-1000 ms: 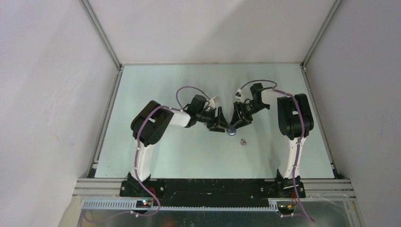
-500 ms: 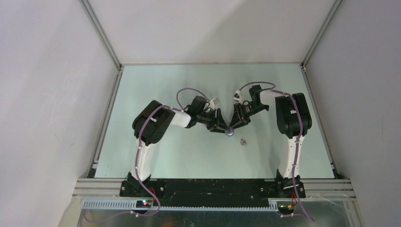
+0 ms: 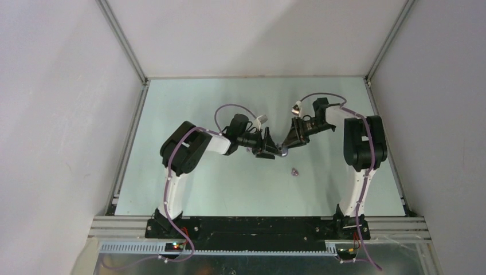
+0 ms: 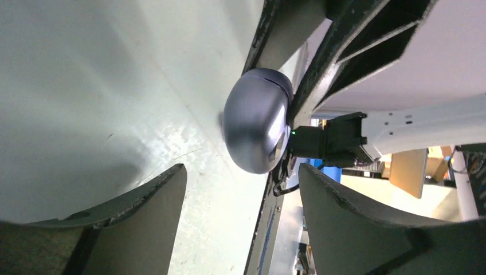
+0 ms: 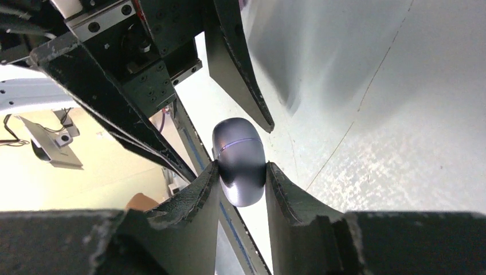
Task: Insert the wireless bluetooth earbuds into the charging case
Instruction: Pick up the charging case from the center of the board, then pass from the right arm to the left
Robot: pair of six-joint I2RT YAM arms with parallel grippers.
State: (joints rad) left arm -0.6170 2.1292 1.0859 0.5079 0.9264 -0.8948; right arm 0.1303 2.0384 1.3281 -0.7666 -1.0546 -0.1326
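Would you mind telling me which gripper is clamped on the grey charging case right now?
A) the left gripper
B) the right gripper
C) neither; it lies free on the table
B: the right wrist view shows the right gripper closed against both sides of the charging case, while the left gripper stands open, short of it.

Smooth satin charging case (image 5: 238, 150), matt table (image 5: 401, 114), scuffed black right claw (image 5: 240, 167)

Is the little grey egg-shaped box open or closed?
Closed. The smooth dark-grey rounded charging case shows only a thin seam line, no gap, while the right gripper pinches it.
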